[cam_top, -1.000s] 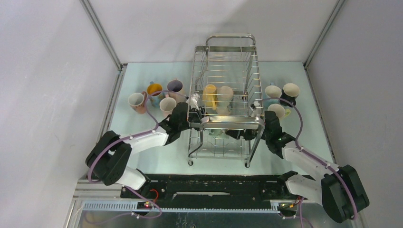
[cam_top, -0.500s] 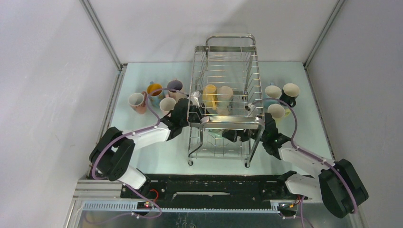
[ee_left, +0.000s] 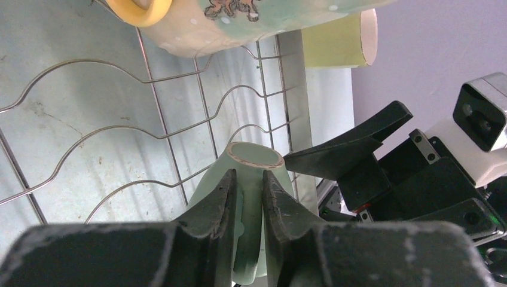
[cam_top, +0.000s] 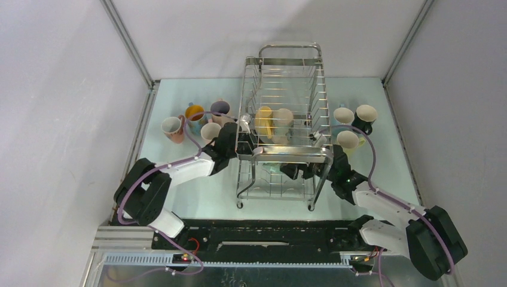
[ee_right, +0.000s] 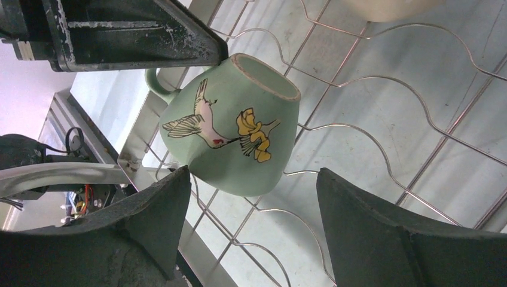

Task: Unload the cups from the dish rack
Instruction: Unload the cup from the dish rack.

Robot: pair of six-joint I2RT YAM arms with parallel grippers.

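Observation:
The chrome dish rack (cam_top: 291, 151) stands mid-table. On its lower tier a pale green cup (ee_right: 233, 137) with a bird and a yellow flower lies tilted on the wires. My left gripper (ee_left: 248, 174) is shut on that cup's handle (ee_left: 250, 203), one finger on each side of it. My right gripper (ee_right: 252, 173) is open just short of the cup's base, its fingers wider than the cup and apart from it. A yellow cup (cam_top: 263, 119) and a cream cup (cam_top: 283, 118) lie on the lower tier.
Several cups stand on the table left of the rack, among them a pink one (cam_top: 172, 127) and a cream one (cam_top: 210, 131). Three more stand right of it, including a black one (cam_top: 365, 113). Rack wires (ee_left: 161, 107) surround both grippers.
My left arm has reached further into the rack and its fingers have closed in on the green cup's handle. The right arm has edged in a little and stays open.

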